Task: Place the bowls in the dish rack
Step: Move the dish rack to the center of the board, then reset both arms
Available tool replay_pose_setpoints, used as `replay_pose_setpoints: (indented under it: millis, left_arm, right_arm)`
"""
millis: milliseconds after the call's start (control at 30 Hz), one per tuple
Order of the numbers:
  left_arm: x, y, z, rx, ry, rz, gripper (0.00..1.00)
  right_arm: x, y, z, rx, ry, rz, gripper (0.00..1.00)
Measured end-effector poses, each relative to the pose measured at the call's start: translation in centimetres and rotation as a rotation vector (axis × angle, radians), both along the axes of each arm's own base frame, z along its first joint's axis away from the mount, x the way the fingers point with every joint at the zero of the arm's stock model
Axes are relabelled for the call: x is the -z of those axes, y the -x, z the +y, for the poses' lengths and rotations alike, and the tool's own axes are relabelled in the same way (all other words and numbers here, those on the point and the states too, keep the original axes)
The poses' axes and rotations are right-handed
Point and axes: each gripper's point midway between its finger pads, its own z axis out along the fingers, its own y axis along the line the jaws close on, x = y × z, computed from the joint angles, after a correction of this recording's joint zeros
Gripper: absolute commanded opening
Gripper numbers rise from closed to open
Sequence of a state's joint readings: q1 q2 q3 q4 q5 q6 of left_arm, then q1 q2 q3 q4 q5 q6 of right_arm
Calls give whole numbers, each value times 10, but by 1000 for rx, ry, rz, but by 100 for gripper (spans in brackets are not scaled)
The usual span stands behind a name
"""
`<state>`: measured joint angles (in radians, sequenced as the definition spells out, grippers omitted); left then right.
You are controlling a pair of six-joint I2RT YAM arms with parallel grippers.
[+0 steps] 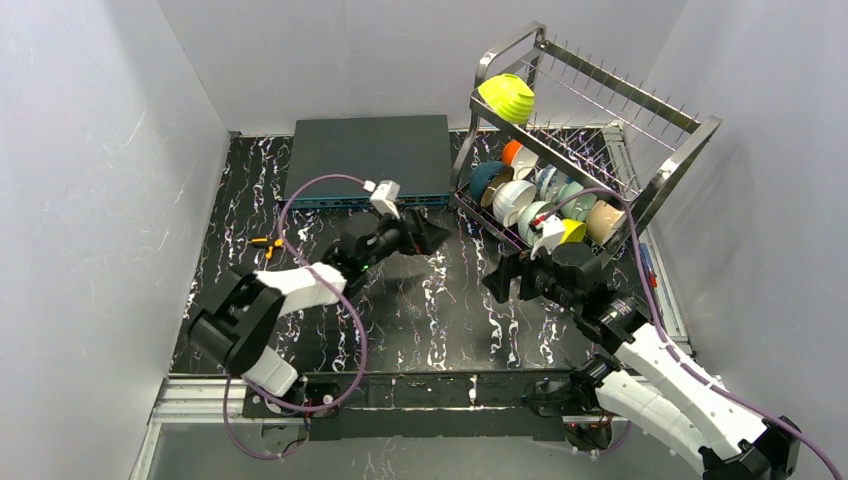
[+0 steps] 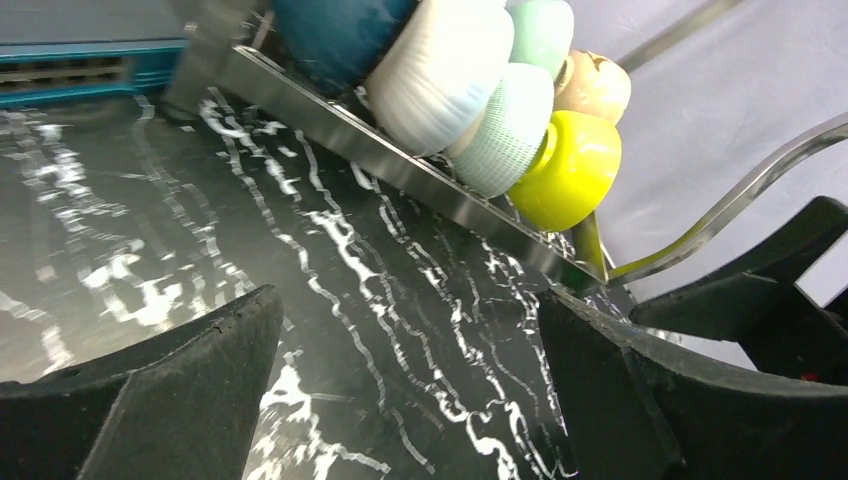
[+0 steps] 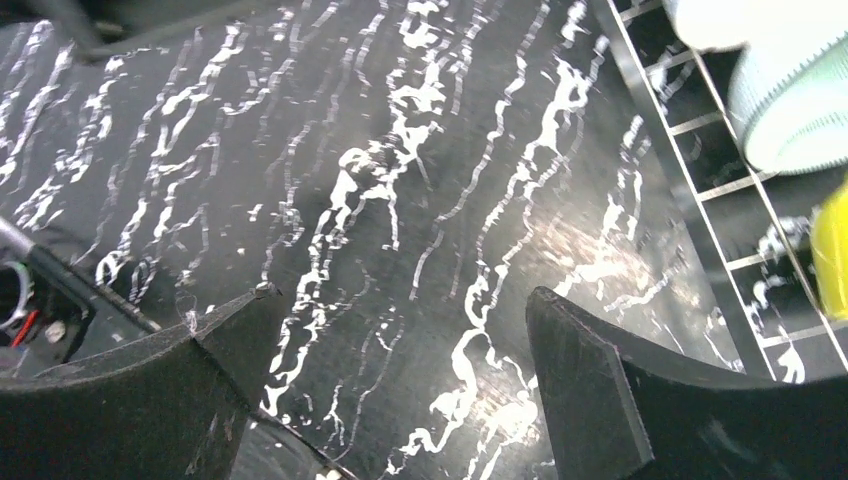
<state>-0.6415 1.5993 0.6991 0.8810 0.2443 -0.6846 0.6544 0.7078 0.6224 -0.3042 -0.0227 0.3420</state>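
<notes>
The steel dish rack (image 1: 690, 125) stands at the back right. A yellow-green bowl (image 1: 506, 97) sits on its upper tier. Several bowls stand on edge in the lower tier: orange (image 1: 512, 152), dark blue (image 1: 485, 178), white (image 1: 512, 200), tan (image 1: 605, 220), yellow (image 1: 573, 232). My left gripper (image 1: 433, 236) is open and empty, just left of the rack's front corner. My right gripper (image 1: 497, 284) is open and empty, in front of the rack. The left wrist view (image 2: 410, 370) shows the white (image 2: 440, 70), pale green (image 2: 510, 125) and yellow (image 2: 570, 170) bowls. The right wrist view (image 3: 395, 370) shows bare tabletop between the jaws.
A flat dark grey-blue box (image 1: 370, 160) lies at the back, left of the rack. A small orange-handled tool (image 1: 265, 243) lies at the left. The rack's base rail (image 3: 700, 200) runs along the right of the right wrist view. White walls close in three sides.
</notes>
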Motion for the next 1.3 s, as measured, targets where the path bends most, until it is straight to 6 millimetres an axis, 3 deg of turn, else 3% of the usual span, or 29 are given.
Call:
replay_pose_setpoints:
  millis: [233,367,533,600,800,1000,1233,1300]
  left_arm:
    - [-26,8,87,-145,-165,-126,98]
    - [-47,6,138,-253,-268,-202,98]
    - [-40,6,195,-378,-398,-177,98]
    - [-32,7,216,-427,-445,-141,98]
    - [-10,10,253,-553,-511,-65,98]
    - [18,17,276,-659,-553,-46,98]
    - [44,23,301,-756,-640,-49,98]
    - [49,21,306,-770,-669,-54,98]
  right_arm:
    - [37,-15,-37,212,62,-48,99]
    - [43,-29,-56,282,143,-135,99]
    - [40,-50,-71,350,240,-231,99]
    - [49,-56,-79,372,280,-246,99]
    - [78,-60,-106,437,342,-281,99]
    - [76,-70,-136,561,313,-364,99]
    - [97,-73,-169,676,336,-386,99]
    - [94,-79,-172,696,332,-401,99]
